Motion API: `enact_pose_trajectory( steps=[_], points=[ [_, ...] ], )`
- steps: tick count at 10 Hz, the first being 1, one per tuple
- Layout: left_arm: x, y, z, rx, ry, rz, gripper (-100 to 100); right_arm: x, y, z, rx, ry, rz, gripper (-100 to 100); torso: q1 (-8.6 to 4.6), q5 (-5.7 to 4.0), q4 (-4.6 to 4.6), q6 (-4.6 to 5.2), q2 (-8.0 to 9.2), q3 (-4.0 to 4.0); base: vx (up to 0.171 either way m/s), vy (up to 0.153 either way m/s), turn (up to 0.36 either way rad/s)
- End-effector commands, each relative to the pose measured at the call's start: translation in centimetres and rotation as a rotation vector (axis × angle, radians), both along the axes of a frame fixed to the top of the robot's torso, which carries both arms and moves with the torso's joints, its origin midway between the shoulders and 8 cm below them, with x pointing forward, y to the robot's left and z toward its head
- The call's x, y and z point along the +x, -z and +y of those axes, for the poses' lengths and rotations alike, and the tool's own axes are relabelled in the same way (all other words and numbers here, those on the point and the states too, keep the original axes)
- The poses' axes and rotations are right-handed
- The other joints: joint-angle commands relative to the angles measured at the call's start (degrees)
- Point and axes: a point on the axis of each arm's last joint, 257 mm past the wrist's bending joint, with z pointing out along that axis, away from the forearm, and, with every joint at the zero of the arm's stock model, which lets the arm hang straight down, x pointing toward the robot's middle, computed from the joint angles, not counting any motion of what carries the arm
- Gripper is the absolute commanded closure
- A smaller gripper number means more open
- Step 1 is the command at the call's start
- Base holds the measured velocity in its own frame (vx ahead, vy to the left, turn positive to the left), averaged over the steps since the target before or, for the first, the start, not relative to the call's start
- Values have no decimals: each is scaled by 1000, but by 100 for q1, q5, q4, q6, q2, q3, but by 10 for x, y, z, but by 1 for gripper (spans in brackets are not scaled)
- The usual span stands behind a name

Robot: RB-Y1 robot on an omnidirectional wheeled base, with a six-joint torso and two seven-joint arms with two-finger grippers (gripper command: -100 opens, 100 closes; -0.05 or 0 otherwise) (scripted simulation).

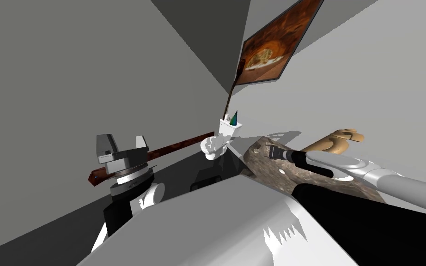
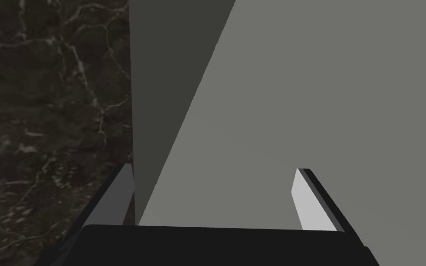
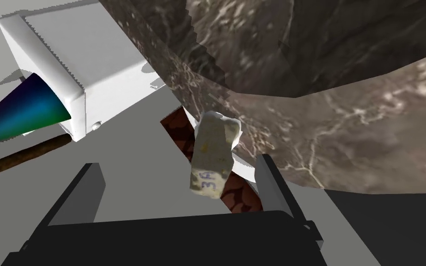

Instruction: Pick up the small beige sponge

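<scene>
The small pale beige sponge [image 3: 214, 154] lies on the edge of the mottled brown stone counter [image 3: 369, 138], at its far left corner, on the side of the white toilet [image 1: 216, 145]. It sits just ahead of your right end effector [image 3: 179, 182], inside the gap between the spread fingers but off-centre, close to one finger and apart from the other. Its long axis runs roughly along your line of reach, so the fingers would close across its short width; I judge you should centre it first. Your left end effector [image 1: 120, 147] hangs well apart to the left, also spread. A blue-green cone [image 1: 234, 118] stands on the toilet tank, a beige faucet [image 1: 341, 141] on the counter's right, and a framed picture [image 1: 272, 46] hangs on the wall.
</scene>
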Motion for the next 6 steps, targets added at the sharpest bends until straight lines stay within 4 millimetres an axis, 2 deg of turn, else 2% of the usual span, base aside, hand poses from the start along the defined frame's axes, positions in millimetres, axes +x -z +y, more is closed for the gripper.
enact_pose_trajectory(
  steps=[1,3,4,5,6],
  points=[
    [0,0,0,0,0,0,0,-8,9,0,-21,-29,54,-100,0,0,0,0,0,0,61,21,52],
    [0,0,0,0,0,0,0,-25,26,6,-20,-56,126,-100,0,-1,-1,-1,-6,-3,80,21,79],
    [0,0,0,0,0,0,0,-20,21,4,-21,-49,109,-100,1,0,-1,2,-5,-3,32,9,7],
    [0,0,0,0,0,0,0,-21,22,4,-21,-51,112,0,-2,-1,2,3,8,5,7,2,0],
    [0,0,0,0,0,0,0,-26,29,3,-20,-38,111,-100,-5,-2,5,3,19,11,20,-6,92]
  ],
)
